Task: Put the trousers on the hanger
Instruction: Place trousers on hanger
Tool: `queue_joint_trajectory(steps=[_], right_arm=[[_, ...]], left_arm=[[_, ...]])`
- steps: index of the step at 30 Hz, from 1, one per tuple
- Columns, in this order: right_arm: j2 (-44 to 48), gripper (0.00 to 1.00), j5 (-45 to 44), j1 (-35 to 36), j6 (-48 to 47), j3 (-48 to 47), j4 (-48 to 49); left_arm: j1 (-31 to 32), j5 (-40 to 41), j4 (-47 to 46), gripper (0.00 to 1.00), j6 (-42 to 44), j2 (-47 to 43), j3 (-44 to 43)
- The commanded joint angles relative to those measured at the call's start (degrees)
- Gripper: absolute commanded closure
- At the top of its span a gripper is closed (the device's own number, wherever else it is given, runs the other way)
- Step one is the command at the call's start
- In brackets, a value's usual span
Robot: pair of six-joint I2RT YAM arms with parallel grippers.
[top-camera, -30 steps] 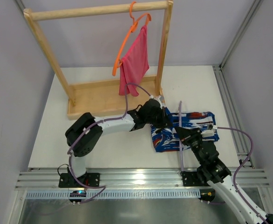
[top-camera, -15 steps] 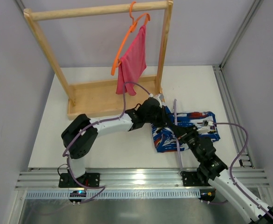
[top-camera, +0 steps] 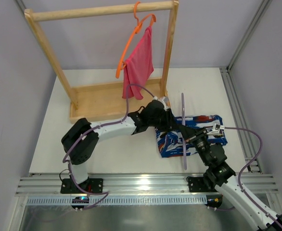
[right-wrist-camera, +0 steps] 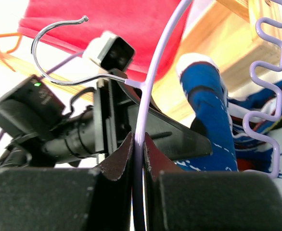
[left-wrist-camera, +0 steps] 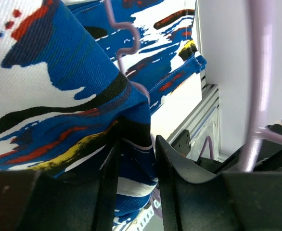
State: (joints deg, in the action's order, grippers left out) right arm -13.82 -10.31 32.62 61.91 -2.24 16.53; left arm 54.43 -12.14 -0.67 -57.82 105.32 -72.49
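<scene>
The trousers (top-camera: 169, 143), in a blue, white, red and black print, lie on the table right of centre. My left gripper (top-camera: 170, 126) is opening around a raised fold of them; the fabric (left-wrist-camera: 59, 77) fills the left wrist view, between my fingers (left-wrist-camera: 167, 173). My right gripper (top-camera: 191, 140) is shut on the pale lilac hanger (top-camera: 183, 108), holding it upright over the trousers' left part. In the right wrist view the hanger's thin arm (right-wrist-camera: 146, 96) runs up from my fingers, with its metal hook (right-wrist-camera: 49, 38) and wavy arm (right-wrist-camera: 261, 96). The lifted blue fold (right-wrist-camera: 208, 110) stands close beside it.
A wooden rack (top-camera: 107, 98) stands at the back, carrying an orange hanger (top-camera: 131, 41) with a pink cloth (top-camera: 138, 62). Aluminium rails run along the right side (top-camera: 237, 115) and the near edge (top-camera: 141, 185). My two arms cross closely over the trousers.
My right gripper has risen slightly and the lilac hanger now stands a little farther back. The left gripper is opening around the fold.
</scene>
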Motion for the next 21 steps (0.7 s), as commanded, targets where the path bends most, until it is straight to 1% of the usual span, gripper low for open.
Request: queue_joint_trajectory(steps=[1, 4, 5, 8, 11, 16, 21], right_arm=[[2.5, 0.96, -2.3, -0.2, 0.0, 11.7, 2.3], [0.9, 0.96, -1.4, -0.2, -0.6, 11.9, 5.5], [0.3, 0.96, -1.2, -0.2, -0.6, 11.9, 6.7], [-2.8, 0.96, -0.5, -0.2, 0.1, 12.2, 10.9], [-6.4, 0.96, 0.5, -0.1, 0.8, 12.1, 14.7], [-11.2, 0.96, 1.6, -0.1, 1.5, 12.3, 20.0], [-14.4, 0.96, 2.6, -0.2, 1.4, 11.7, 22.8]], left_arm=[[-1.2, -2.5, 2.0, 0.64, 1.2, -3.7, -0.6], [-2.7, -2.9, 1.4, 0.62, 1.0, -6.1, 2.1], [-3.0, -2.9, 1.3, 0.59, 0.9, -7.3, 2.6], [-3.9, -3.6, 1.1, 0.55, 1.0, -8.2, 4.1], [-4.3, -4.6, -0.9, 0.54, 0.5, -8.5, 5.3], [-4.9, -5.2, -1.4, 0.54, 1.0, -9.8, 6.8], [-5.8, -4.8, -1.1, 0.54, 1.4, -11.2, 8.7]])
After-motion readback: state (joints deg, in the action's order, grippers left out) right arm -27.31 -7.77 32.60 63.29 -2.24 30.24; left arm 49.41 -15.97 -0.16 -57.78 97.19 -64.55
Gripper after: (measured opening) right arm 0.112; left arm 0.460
